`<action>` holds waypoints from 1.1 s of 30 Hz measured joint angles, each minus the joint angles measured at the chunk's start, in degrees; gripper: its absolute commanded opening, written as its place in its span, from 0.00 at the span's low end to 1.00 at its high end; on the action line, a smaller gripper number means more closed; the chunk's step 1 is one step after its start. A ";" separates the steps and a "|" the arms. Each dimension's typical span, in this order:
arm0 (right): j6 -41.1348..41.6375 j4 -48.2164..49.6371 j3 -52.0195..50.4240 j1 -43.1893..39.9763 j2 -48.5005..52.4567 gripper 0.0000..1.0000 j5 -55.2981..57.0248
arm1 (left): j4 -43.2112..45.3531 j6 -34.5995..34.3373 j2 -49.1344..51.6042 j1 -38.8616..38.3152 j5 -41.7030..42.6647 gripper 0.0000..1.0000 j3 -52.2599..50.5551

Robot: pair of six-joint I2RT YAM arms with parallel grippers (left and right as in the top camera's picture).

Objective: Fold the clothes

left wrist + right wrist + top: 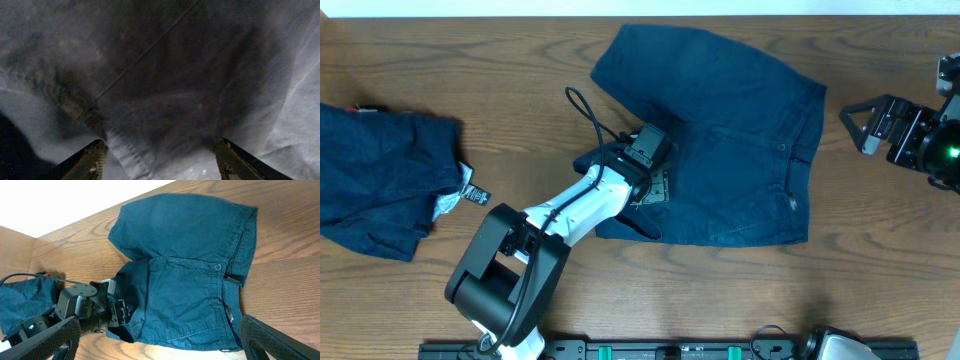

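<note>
Navy shorts (730, 130) lie spread near the middle of the table (520, 70), waistband to the right and legs to the left. The upper leg lies flat. The lower leg is rumpled at its hem, with a fold turned over.

The left gripper (655, 190) is down on that rumpled hem, reaching in from the arm's base at the near-left edge. Its wrist view shows both fingers (92, 160) spread wide, with dark cloth filling the space between and ahead of them and a seam running diagonally across. The jaws stand parted, not clamped on the cloth, though it lies close under them. A black cable (582, 108) loops off the arm over bare wood just left of the shorts.

The right gripper (852, 128) hangs over bare table just beyond the waistband, to the right of the shorts and apart from them. Its jaws are also spread and hold nothing. Its wrist view looks across the whole garment between its fingers.

A pile (380, 180) of navy cloth lies crumpled at the far left edge, well apart from both grippers. Small white and black tags (470, 192) show at its right side.
</note>
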 measured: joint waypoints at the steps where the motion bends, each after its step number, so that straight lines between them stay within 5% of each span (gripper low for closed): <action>1: 0.00 0.00 0.00 0.00 0.00 0.99 0.00 | 0.15 -0.09 0.11 0.02 -0.02 0.72 0.00; 12: -0.44 -0.48 0.00 0.00 0.00 0.99 0.00 | -1.36 -0.94 2.51 -0.11 -1.25 0.71 0.48; 13: -0.46 -0.48 0.00 0.00 0.00 0.99 0.00 | -1.05 -1.07 2.56 -0.09 -1.38 0.63 0.48; 16: -0.48 -0.48 0.00 0.00 0.00 0.99 0.00 | 0.50 -1.27 2.86 0.04 -2.19 0.14 0.48; 17: -0.48 -0.50 0.00 0.00 0.00 0.99 0.00 | 0.85 -1.27 3.10 0.15 -2.62 0.08 0.48; 33: -0.50 -0.37 0.00 0.00 0.00 0.99 0.00 | 1.29 -1.29 2.95 0.44 -2.56 0.06 0.48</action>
